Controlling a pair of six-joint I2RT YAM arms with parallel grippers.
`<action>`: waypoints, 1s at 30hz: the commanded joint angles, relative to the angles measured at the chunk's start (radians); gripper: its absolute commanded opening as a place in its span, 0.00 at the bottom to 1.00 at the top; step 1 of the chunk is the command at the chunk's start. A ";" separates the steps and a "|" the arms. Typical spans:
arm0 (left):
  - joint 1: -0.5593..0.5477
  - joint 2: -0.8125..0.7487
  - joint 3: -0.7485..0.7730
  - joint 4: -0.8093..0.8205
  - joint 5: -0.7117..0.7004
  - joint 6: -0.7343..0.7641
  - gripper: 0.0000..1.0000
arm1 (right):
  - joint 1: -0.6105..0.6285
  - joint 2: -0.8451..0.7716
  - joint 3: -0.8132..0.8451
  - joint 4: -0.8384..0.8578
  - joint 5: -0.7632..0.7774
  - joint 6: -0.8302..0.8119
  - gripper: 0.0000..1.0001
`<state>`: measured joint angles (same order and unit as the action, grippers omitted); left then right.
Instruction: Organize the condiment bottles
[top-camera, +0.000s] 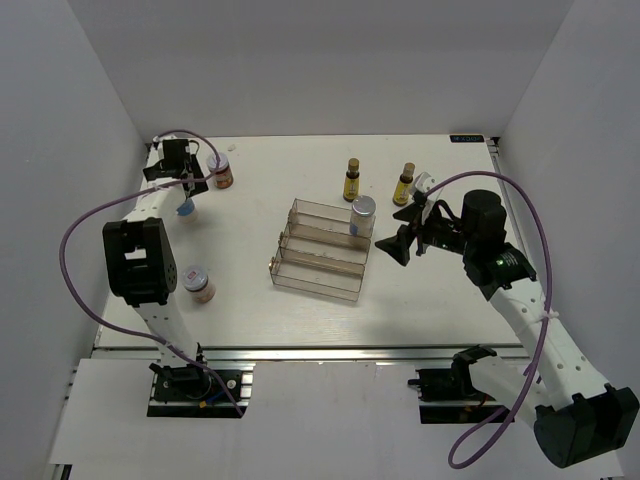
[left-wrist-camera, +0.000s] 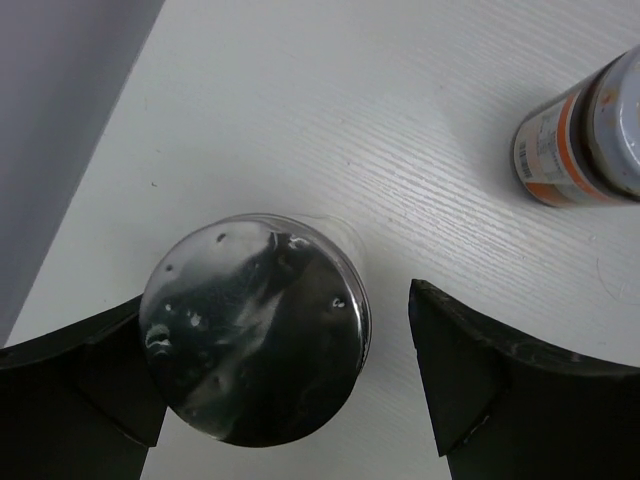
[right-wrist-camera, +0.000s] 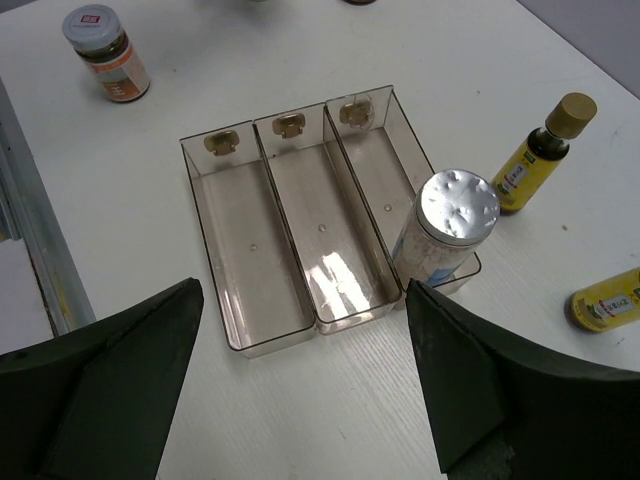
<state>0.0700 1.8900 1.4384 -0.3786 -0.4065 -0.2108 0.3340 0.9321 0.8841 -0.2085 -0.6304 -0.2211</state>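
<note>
Red-labelled jar (left-wrist-camera: 580, 135) partly off-frame

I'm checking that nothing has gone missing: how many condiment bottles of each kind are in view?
White bottles with silver caps: 2
Slim amber bottles with gold caps: 2
Red-labelled jars: 2
Total: 6

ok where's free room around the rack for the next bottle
The rack's two front troughs are bare; the back one is free beside the white bottle at its right end. Open table lies between rack and the near-left jar. Crowded around the rack's right end: two amber bottles, right fingers.
</note>
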 joint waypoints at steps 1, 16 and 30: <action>0.004 -0.031 0.033 0.032 -0.028 0.025 0.98 | -0.003 0.002 -0.002 0.031 -0.005 -0.024 0.87; 0.014 -0.071 -0.022 0.064 0.026 0.028 0.34 | -0.003 0.017 -0.002 0.027 0.009 -0.031 0.87; -0.120 -0.501 -0.207 0.070 0.252 -0.050 0.07 | -0.003 0.037 -0.004 0.023 -0.018 -0.026 0.87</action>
<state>0.0307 1.5093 1.2201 -0.3515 -0.2192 -0.2405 0.3340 0.9646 0.8841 -0.2081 -0.6323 -0.2432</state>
